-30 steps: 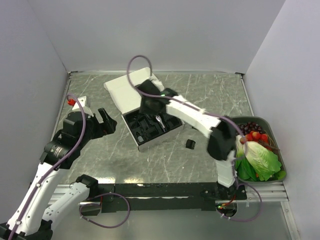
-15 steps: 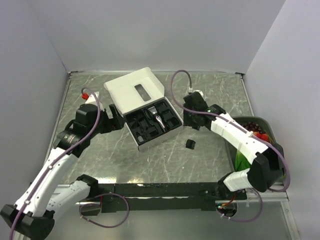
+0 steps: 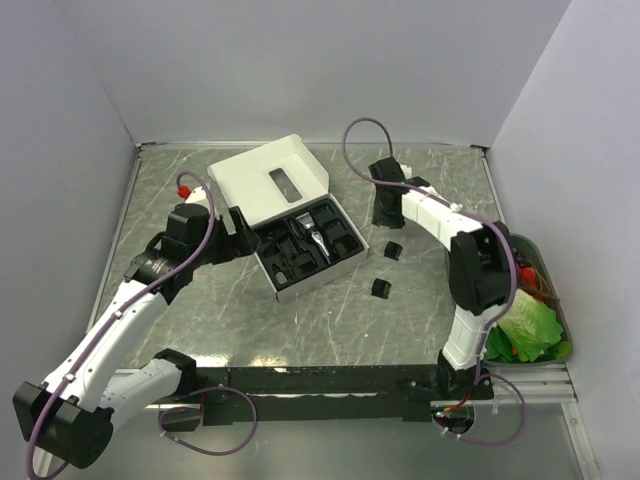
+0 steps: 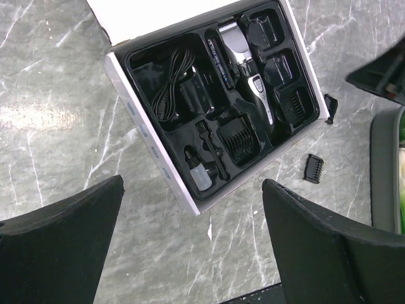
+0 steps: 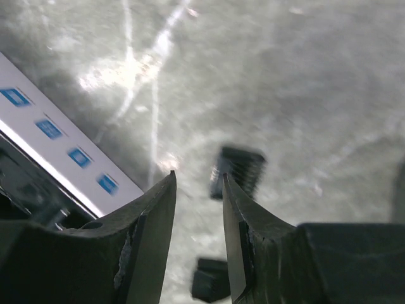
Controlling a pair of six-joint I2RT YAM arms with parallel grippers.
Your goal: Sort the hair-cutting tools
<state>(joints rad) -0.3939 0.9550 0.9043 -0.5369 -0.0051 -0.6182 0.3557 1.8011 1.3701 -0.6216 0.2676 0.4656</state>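
The slim black clipper with its silver blade end lies in the black tray of the white box; the left wrist view shows the clipper beside a comb attachment. Two small black attachments lie on the table right of the box, seen too as attachments. My left gripper hovers wide open beside the tray's back left corner. My right gripper hangs above one attachment, jaws narrowly parted, holding nothing.
The white lid stands open behind the tray. A charger cable and a small bottle fill other tray slots. A green bin of vegetables and grapes sits at the right edge, and its rim shows in the left wrist view.
A second attachment now lies on the table right of the box. My right gripper has swung back from the tray toward the far right. My left gripper has moved closer to the box.
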